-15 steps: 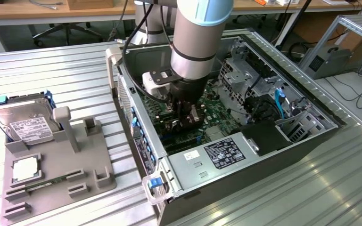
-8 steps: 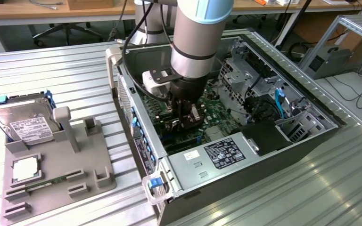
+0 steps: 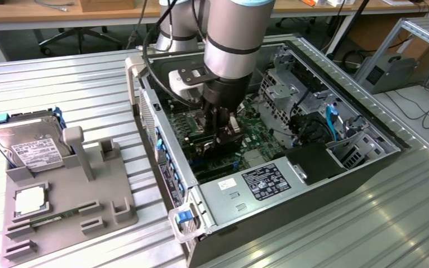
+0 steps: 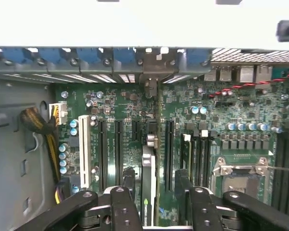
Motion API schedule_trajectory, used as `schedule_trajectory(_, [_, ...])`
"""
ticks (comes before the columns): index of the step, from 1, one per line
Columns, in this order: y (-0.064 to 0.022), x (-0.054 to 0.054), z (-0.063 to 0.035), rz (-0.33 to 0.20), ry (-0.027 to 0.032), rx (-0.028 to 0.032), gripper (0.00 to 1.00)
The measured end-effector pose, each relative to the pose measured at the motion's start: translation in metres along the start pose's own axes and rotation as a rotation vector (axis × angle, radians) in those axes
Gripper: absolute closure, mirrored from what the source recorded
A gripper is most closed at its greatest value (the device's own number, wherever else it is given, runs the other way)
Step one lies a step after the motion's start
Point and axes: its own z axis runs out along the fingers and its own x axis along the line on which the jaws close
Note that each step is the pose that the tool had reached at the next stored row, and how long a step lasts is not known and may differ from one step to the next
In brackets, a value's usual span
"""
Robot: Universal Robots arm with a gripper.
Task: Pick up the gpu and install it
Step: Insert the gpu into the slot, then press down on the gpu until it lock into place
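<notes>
Gpu [image 4: 148,173] upright in motherboard [image 4: 130,130] slot inside computer case [image 3: 222,192]; pincer [image 4: 154,195] released, straddling it.

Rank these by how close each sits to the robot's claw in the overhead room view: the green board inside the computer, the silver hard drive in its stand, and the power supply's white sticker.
From the gripper:
1. Green board, directly beneath it inside the case.
2. White sticker, toward the case's near end.
3. Silver hard drive, outside the case, at the exterior view's left.

Lower edge of gpu [image 4: 148,183] behind end effector [image 4: 154,192].
</notes>
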Motion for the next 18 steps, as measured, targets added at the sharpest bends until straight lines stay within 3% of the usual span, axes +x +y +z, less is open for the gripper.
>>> schedule_trajectory(1, [-0.0003, -0.001, -0.0081, 0.0, 0.0003, 0.0, 0.54])
schedule_trajectory(5, [-0.0026, -0.011, -0.0626, 0.0, 0.0004, 0.0001, 0.54])
schedule_trajectory(6, [-0.0028, -0.013, -0.0688, 0.0, 0.0008, 0.0001, 0.54])
schedule_trajectory(13, [-0.0028, -0.013, -0.0689, 0.0, 0.001, 0.0, 0.54])
schedule_trajectory(16, [-0.0028, -0.013, -0.069, 0.0, 0.001, -0.0001, 0.75])
schedule_trajectory(18, [-0.0028, -0.013, -0.0689, 0.0, 0.0009, 0.0, 0.8])
